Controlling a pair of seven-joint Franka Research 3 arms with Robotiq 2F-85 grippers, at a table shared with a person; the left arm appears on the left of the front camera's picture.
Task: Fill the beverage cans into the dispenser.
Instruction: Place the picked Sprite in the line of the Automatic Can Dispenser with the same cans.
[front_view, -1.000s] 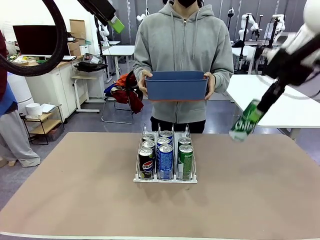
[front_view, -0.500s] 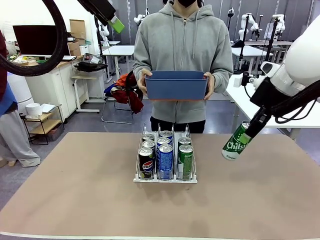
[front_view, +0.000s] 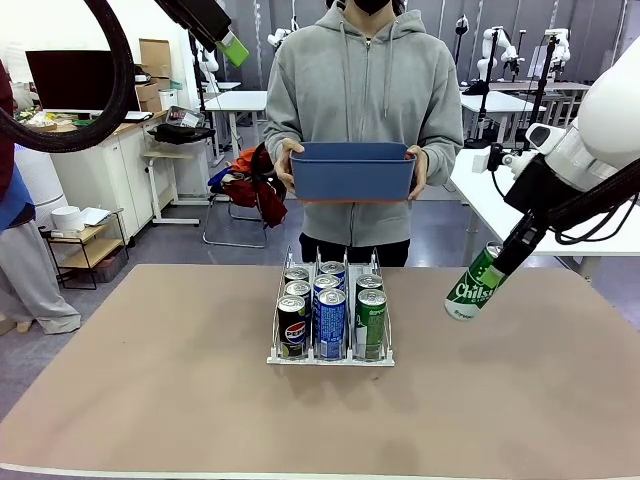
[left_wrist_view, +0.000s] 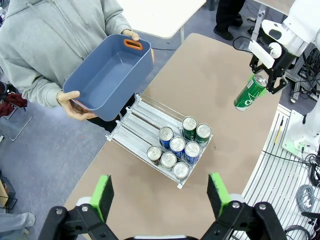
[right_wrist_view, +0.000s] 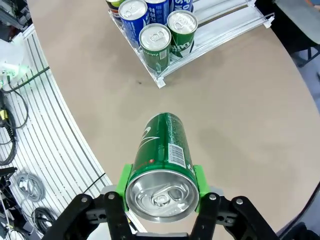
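The small clear-and-white three-lane can rack (front_view: 330, 330) sits on the flat brown tabletop (front_view: 180, 400), about mid-table, with its drink cans (front_view: 329, 322) crowded at the front lip nearest the robot and its rear lanes bare. Behind it, past the far edge, a person holds a blue rectangular plastic bin (front_view: 353, 170) above the table. To the rack's right, well apart and off the surface, a slim green aluminium can (front_view: 472, 286) hangs tilted in the right gripper (right_wrist_view: 161, 186). The left gripper (left_wrist_view: 159, 195) sits high above the rack.
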